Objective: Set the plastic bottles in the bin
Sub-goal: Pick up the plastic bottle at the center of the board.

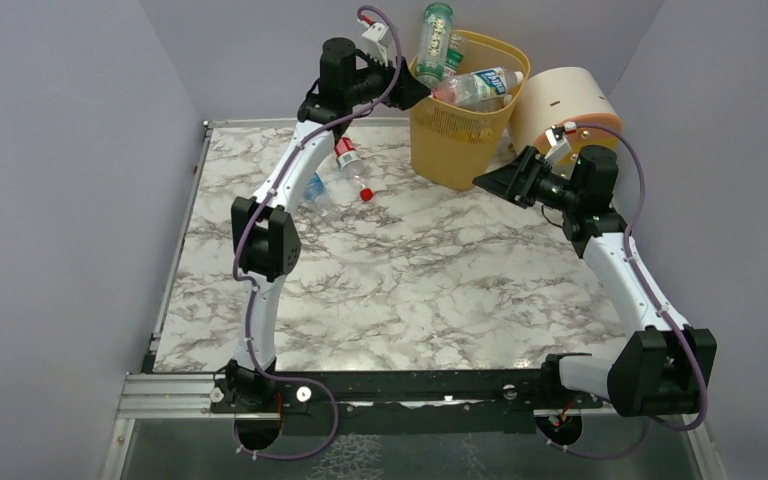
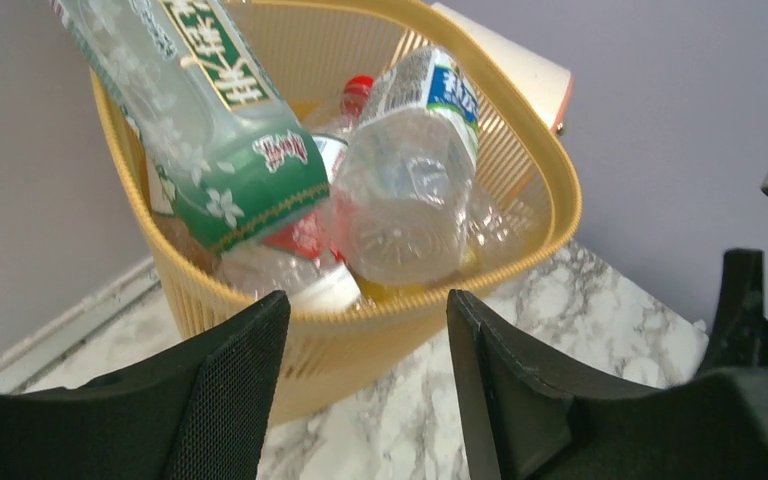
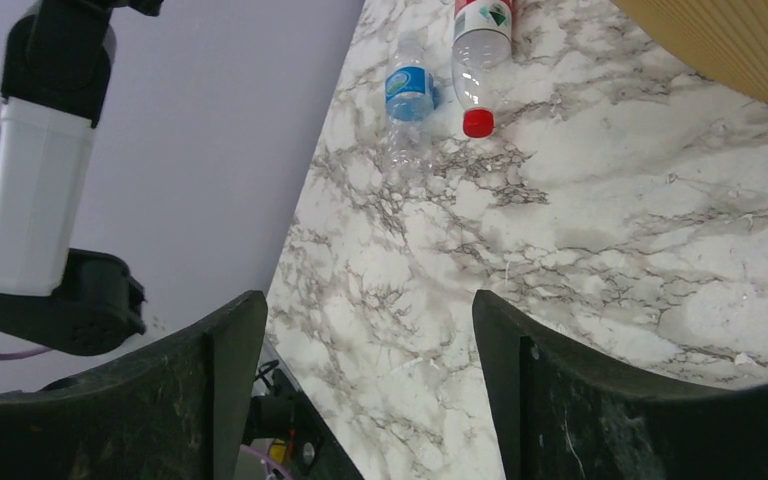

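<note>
The yellow bin (image 1: 457, 140) stands at the back of the table, heaped with bottles: a tall green-labelled one (image 1: 435, 40) sticks out above the rim and a clear blue-labelled one (image 1: 478, 87) lies on top. My left gripper (image 1: 415, 90) is open and empty, just outside the bin's near-left rim (image 2: 560, 190); its view shows the green-labelled bottle (image 2: 210, 110) and the clear one (image 2: 410, 170). My right gripper (image 1: 485, 182) is open and empty, in front of the bin. Two bottles lie on the table: a red-capped one (image 1: 352, 168) (image 3: 480, 50) and a blue-labelled one (image 1: 315, 190) (image 3: 407, 100).
A cream-and-peach cylinder (image 1: 565, 105) stands right of the bin, behind my right wrist. Purple walls close in the left, back and right. The left arm's forearm (image 1: 290, 170) reaches over the two loose bottles. A metal rail (image 1: 175, 270) runs along the table's left edge.
</note>
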